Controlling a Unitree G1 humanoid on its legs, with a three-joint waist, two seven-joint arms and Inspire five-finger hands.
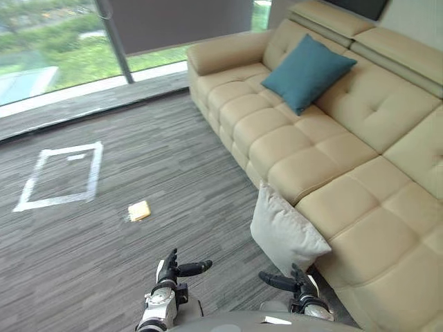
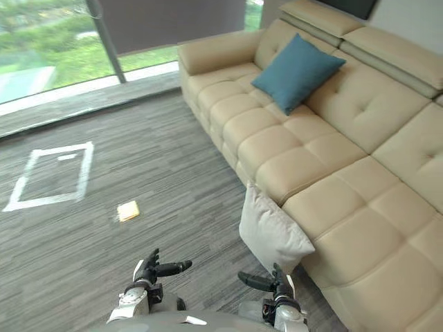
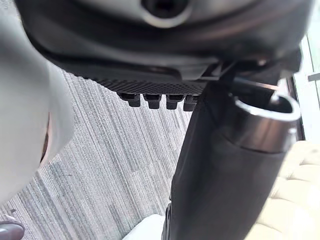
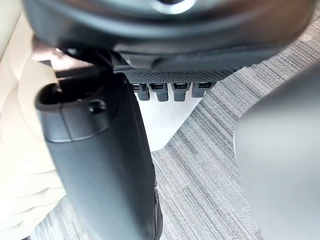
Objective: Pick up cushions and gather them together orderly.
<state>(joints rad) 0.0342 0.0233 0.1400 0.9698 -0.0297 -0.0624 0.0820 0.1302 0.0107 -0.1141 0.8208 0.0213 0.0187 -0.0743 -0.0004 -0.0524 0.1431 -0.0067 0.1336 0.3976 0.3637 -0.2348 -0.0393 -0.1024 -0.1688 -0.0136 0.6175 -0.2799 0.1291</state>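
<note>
A grey carpeted floor [image 1: 173, 159] was seen stretching from a window [image 1: 48, 55] to a long beige sofa [image 1: 360, 207] set along the robot's right. On the sofa seat, near the far armrest end, a blue cushion [image 1: 308, 72] was propped on one corner against the backrest. A pale grey cushion [image 1: 284, 232] was stood on the floor at the sofa's front edge, leaned back against it, with its long axis running roughly upright and tilted toward the seat.

Farther out on the floor, toward the window, a square of white tape [image 1: 95, 171] was marked. A small yellow pad [image 1: 139, 210] was left on the carpet between that square and the robot.

The left hand [image 1: 168, 275] was held low over the floor in front of the body, fingers raised and relaxed, thumb stretched out sideways, and nothing was gripped. The right hand [image 1: 301, 285] was held level with it beside the sofa's front edge, likewise spread loose with its thumb pointed inward, and nothing was gripped there either.

The pale cushion was placed just ahead of the right hand and slightly inward of it, its lowest corner near that hand; the left hand was set well apart from it across the carpet. The right hand was therefore judged the nearer for a first grasp. The blue cushion was out of reach of both hands, so no gathering had yet been done.
</note>
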